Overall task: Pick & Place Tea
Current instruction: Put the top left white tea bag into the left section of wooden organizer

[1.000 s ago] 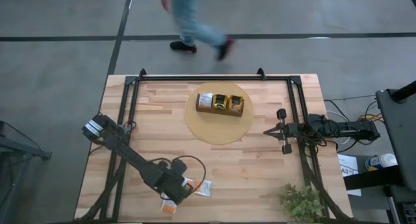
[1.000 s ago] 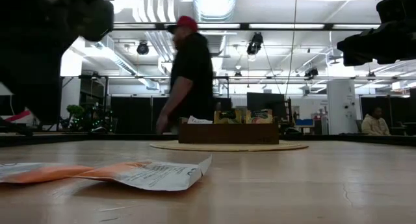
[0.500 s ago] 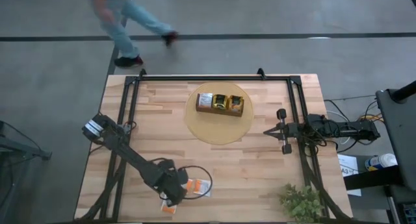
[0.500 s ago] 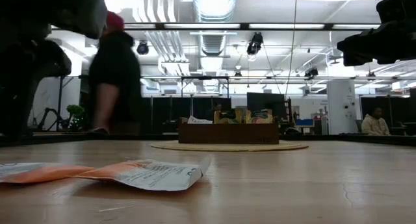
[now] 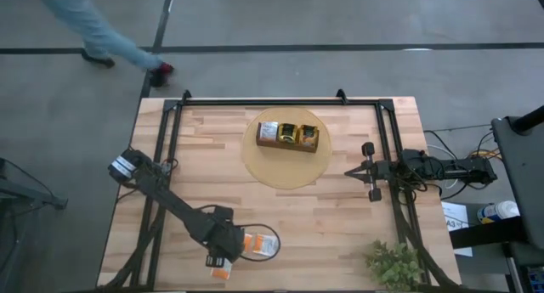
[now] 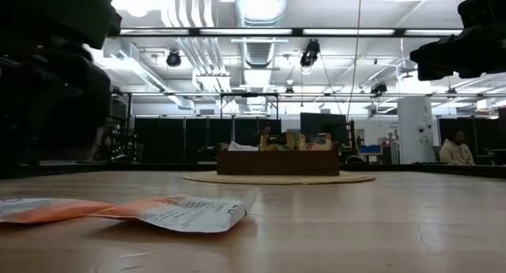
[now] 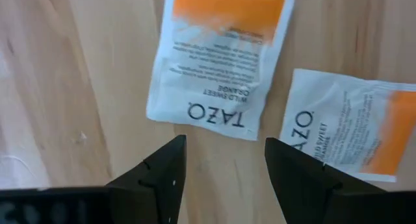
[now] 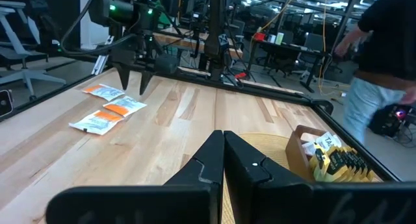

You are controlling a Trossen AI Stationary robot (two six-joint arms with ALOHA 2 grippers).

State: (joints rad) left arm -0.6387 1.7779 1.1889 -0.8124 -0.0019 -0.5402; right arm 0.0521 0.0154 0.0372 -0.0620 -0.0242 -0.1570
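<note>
Since a second ago my left end effector [image 5: 223, 259] has slid toward the counter's near left corner and its fingers have spread; they now stand apart over bare wood, gripping nothing. Through its wrist camera I see two white-and-orange tea packets [image 7: 218, 58] lying flat just beyond the fingertips, side by side and apart from each other. From above, a white-and-orange packet [image 5: 263, 245] lies just right of the end effector and another orange packet [image 5: 221, 273] sits at the near edge; I think there are three loose packets on the wood, going by the right wrist camera [image 8: 105, 109], though overhead the arm hides part of them. More tea stands in the wooden tray [image 5: 287, 135] on the round mat [image 5: 255, 161] at the far middle of the counter [image 5: 340, 216]. My right end effector [image 5: 370, 171] waits closed at the right side, holding nothing. A person [image 5: 85, 21] who was walking behind the counter has moved off to the far left
</note>
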